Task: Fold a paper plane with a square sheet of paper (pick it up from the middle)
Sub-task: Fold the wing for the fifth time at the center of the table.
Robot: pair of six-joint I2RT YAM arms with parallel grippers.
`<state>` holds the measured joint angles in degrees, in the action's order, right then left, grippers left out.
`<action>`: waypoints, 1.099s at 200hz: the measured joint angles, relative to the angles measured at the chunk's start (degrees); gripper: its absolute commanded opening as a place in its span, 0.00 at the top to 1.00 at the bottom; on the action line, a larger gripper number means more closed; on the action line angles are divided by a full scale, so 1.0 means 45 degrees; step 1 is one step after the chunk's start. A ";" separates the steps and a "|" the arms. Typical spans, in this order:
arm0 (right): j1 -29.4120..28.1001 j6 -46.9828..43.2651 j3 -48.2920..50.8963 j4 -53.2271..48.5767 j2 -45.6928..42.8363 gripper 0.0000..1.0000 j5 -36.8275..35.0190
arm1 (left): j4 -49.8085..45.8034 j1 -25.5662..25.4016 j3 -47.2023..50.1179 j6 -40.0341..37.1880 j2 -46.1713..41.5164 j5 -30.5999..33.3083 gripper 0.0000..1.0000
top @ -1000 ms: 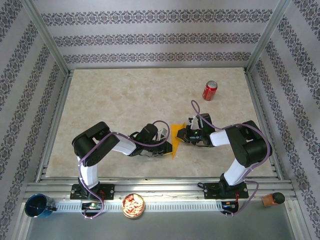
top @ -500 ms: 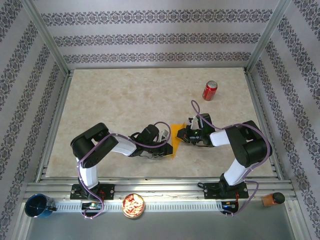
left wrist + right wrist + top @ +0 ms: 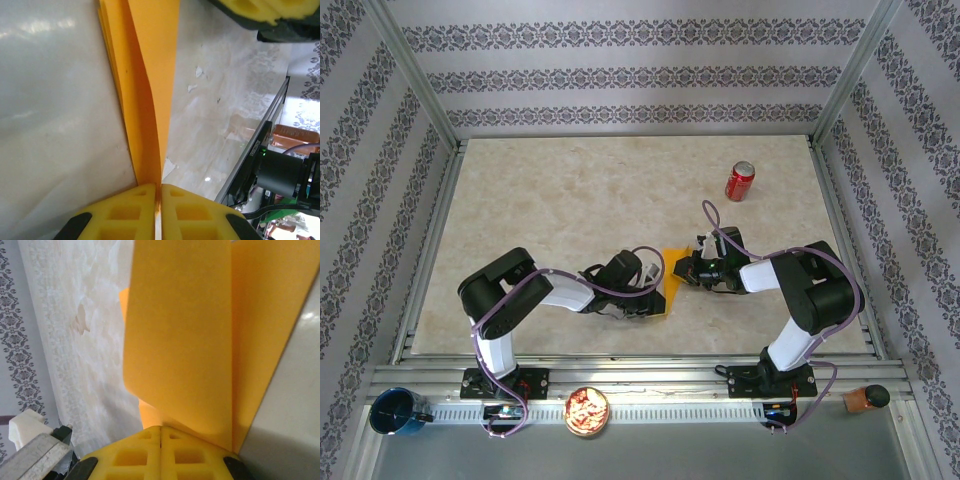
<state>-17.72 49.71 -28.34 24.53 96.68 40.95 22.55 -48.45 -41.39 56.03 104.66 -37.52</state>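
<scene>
Left jaws slightly farther from right jaws, both tight on creased paper (image 3: 155, 75).

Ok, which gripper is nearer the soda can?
The right gripper, pinching the far end of the paper; the left gripper pinches the near end, farther from the can.

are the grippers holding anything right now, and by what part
Both hold the folded orange paper: the left gripper pinches its layered left edge, the right gripper pinches its right edge.
</scene>
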 measured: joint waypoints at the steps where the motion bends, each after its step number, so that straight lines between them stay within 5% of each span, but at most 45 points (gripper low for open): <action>1: 0.0000 -0.0005 0.0000 0.0000 0.0000 0.92 0.0000 | -0.0039 -0.0010 0.0000 -0.0029 -0.0010 -0.0010 0.97; 16: 0.0000 0.0000 0.0000 0.0000 0.0010 0.92 0.0010 | -0.0180 -0.0049 0.0005 -0.0121 -0.0010 -0.0010 1.00; 53: 0.0000 0.0000 0.0000 0.0034 0.0029 0.92 0.0019 | -0.0257 -0.0058 0.0015 -0.0136 -0.0078 0.0010 0.86; 96: 0.0000 0.0000 0.0000 0.0034 0.0029 0.92 0.0019 | -0.1282 -0.0296 0.0612 -0.0131 -0.1078 -0.0112 0.83; 146: 0.0000 0.0000 0.0000 0.0034 0.0029 0.92 0.0019 | -0.2871 -0.0029 0.0126 -0.0457 -0.2812 0.0695 0.90; 180: 0.0000 0.0000 0.0000 0.0034 0.0029 0.92 0.0019 | -0.2837 0.0185 -0.1967 -0.0437 -0.1443 0.0457 1.00; 220: 0.0000 0.0000 0.0000 0.0034 0.0029 0.92 0.0024 | -0.2676 0.0189 -0.3079 -0.0306 0.0233 0.0291 1.00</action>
<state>-17.72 49.71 -28.34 24.69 96.82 41.06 10.50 -47.59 -55.24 54.65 105.71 -36.21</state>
